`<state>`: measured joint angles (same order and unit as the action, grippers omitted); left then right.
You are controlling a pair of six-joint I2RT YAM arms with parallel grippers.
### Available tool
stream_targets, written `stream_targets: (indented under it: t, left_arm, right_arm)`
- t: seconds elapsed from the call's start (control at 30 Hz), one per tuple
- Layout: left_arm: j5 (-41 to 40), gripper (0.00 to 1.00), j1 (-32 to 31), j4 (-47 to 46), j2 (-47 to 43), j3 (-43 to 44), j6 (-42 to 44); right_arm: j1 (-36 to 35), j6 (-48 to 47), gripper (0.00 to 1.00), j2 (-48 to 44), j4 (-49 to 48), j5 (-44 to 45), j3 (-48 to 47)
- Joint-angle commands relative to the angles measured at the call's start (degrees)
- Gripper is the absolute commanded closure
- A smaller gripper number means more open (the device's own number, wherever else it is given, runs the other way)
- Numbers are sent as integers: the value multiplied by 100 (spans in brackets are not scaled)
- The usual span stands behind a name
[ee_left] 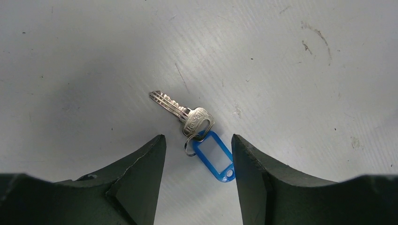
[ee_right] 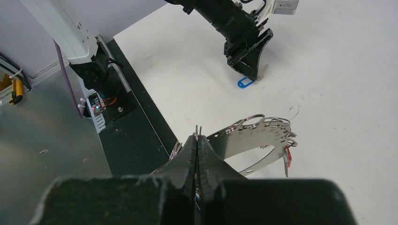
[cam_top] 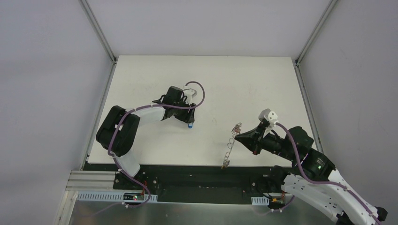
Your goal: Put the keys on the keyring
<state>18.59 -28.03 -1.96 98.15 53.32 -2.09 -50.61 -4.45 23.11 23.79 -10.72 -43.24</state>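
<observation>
A silver key (ee_left: 180, 108) with a blue plastic tag (ee_left: 213, 155) on a small split ring lies flat on the white table. My left gripper (ee_left: 198, 138) is open, low over it, with the tag between the fingers. It also shows in the top view (cam_top: 190, 123), with the blue tag (cam_top: 190, 126) under it. My right gripper (ee_right: 197, 138) is shut on the keyring (ee_right: 256, 136), a curved silvery band strung with small rings, held above the table. A red-headed key (ee_right: 287, 157) hangs from its far end. The keyring (cam_top: 231, 143) hangs left of the right gripper (cam_top: 238, 136).
A black base strip (cam_top: 197, 171) runs along the table's near edge, under the keyring's lower end. The left arm (ee_right: 234, 28) shows at the top of the right wrist view. Grey walls close in the table's left, right and far sides.
</observation>
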Motion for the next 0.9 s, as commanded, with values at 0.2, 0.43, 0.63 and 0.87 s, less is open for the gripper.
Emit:
stream_targets:
  t: [0.2, 0.43, 0.63, 0.87]
  left_arm:
    - [382, 51, 13, -71, 73, -173, -226]
    - [422, 62, 17, 0, 125, -155, -227]
    - [406, 74, 17, 61, 145, -159, -210]
    - [417, 100, 17, 64, 123, -156, -206]
  right_arm:
    - [-32, 125, 100, 6, -501, -121, -55]
    - [-37, 121, 100, -17, -472, -132, -70]
    - [-36, 123, 100, -30, -452, -145, -77]
    - [-33, 112, 100, -74, -415, -139, -66]
